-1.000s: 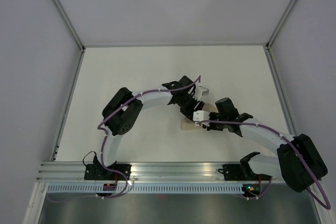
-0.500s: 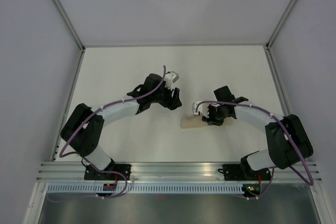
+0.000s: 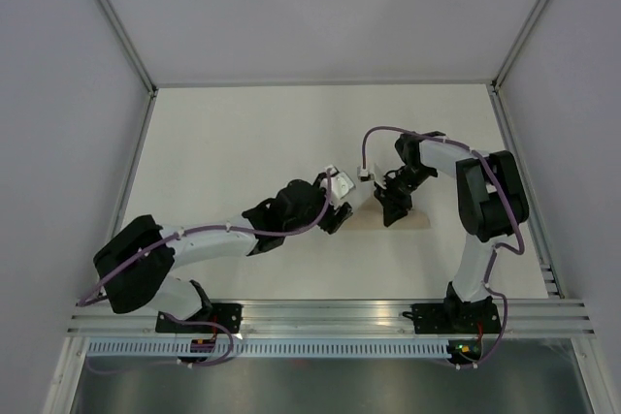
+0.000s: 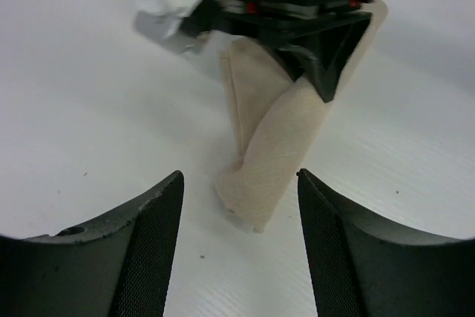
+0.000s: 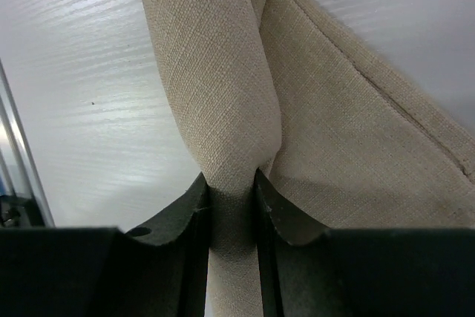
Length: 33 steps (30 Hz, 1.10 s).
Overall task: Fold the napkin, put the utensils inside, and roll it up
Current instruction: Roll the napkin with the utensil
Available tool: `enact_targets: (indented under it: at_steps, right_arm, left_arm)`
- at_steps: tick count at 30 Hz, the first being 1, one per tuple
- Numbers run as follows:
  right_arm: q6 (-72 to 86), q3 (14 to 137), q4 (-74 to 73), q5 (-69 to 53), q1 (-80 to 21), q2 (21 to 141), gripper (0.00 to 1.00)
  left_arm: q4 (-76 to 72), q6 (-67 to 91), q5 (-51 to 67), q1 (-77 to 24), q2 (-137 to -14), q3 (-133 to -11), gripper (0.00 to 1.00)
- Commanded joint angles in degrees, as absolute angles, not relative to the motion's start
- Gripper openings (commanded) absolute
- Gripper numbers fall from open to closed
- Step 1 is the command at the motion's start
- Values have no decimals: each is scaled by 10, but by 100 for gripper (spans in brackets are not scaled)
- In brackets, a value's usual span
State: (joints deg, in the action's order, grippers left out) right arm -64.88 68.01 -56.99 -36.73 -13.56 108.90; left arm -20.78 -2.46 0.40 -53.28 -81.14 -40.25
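Note:
The napkin [image 3: 412, 221] is a beige cloth folded mostly flat, lying on the white table [image 3: 243, 143] near its middle. My right gripper [image 3: 393, 208] comes down on it from behind and is shut on the napkin, which is squeezed between its black fingers [image 5: 189, 213]. My left gripper [image 3: 337, 218] is held up above the napkin's left end, open. In the left wrist view the napkin's end [image 4: 271, 154] lies just ahead of the left gripper [image 4: 237, 183], untouched by its pads [image 4: 152, 243]. No utensils show in any view.
Grey walls and metal frame posts [image 3: 116, 36] close in the table on three sides. An aluminium rail [image 3: 320, 312] with both arm bases runs along the near edge. The right arm's elbow [image 3: 490, 191] stands to the right of the napkin.
The left gripper let go over the napkin, drew back left, then came in higher above the napkin's left end, now wider open. The right arm folded back, the held napkin staying about where it was.

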Motion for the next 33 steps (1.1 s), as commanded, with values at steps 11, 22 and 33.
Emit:
enact_targets:
  at_steps: [11,22,33]
  right_arm:
    - [-690,734,-627,-325,-120,1199,7]
    - [-685,742,-629,-318,-119,1216,7]
    - [-685,745,-634,-318,-118,1218,6]
  left_arm:
    - [-168,-287,-75,-655,-1018,-560,70]
    - [-178,-350,-126,-668,-1125,-620,72]
    - [-80,-311,-55,-655,-1162,-655,56]
